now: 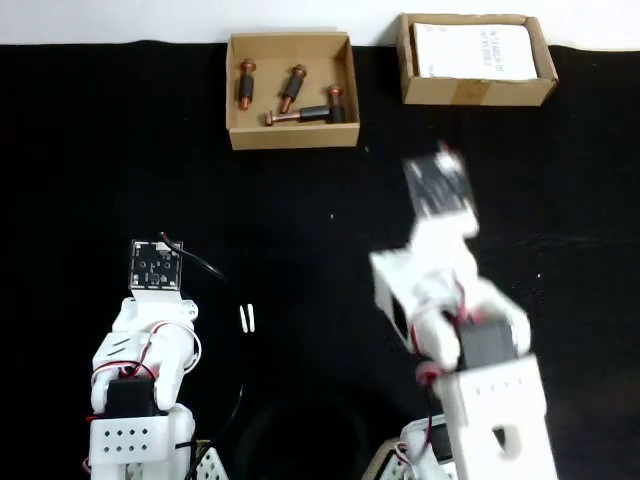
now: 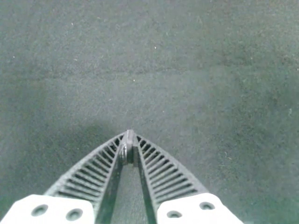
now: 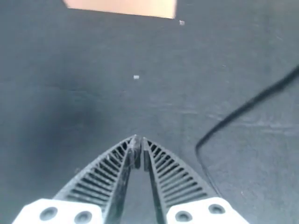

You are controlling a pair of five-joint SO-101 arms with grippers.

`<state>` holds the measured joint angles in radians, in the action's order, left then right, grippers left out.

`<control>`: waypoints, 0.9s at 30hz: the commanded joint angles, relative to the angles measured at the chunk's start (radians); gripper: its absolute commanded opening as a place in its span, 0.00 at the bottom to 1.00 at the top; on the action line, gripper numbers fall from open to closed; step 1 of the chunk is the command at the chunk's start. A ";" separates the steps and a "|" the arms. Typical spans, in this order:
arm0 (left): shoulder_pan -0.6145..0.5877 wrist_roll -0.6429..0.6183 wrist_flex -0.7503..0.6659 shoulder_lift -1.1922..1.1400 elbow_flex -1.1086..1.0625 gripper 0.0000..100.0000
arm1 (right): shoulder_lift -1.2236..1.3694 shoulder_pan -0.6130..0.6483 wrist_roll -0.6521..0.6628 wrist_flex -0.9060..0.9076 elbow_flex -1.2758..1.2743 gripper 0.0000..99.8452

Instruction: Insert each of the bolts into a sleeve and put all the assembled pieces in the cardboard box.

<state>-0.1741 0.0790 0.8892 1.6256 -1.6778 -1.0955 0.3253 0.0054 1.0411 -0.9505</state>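
In the high view, four sleeved bolts (image 1: 292, 88) are lying inside the box (image 1: 290, 137).

In the left wrist view, the left hand (image 2: 130, 140) is hanging clenched and empty over the bench (image 2: 196, 70).

In the right wrist view, the right hand (image 3: 136, 142) is likewise clenching on nothing. The box is showing well ahead of it, and a cable (image 3: 243, 112) is lying just beside it.

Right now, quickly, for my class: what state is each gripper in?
Left gripper: closed, holding nothing.
Right gripper: closed, holding nothing.

bolts (image 1: 292, 88) inside left box (image 1: 293, 138)
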 commanded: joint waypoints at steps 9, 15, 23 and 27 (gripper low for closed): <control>0.113 0.091 0.118 0.010 -0.027 0.01 | -0.756 -0.111 0.008 -0.150 -0.819 0.01; 0.136 0.091 0.203 0.010 -0.027 0.01 | -0.693 -0.116 0.005 -0.130 -0.858 0.01; 0.136 0.091 0.203 0.010 -0.025 0.01 | -0.684 -0.116 0.008 -0.047 -0.858 0.01; 0.136 0.091 0.203 0.010 -0.025 0.01 | -0.691 -0.116 0.008 0.059 -0.858 0.01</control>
<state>-0.0468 0.1649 1.0886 1.6256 -1.6794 -1.7860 0.2179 0.0084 1.0426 -1.6778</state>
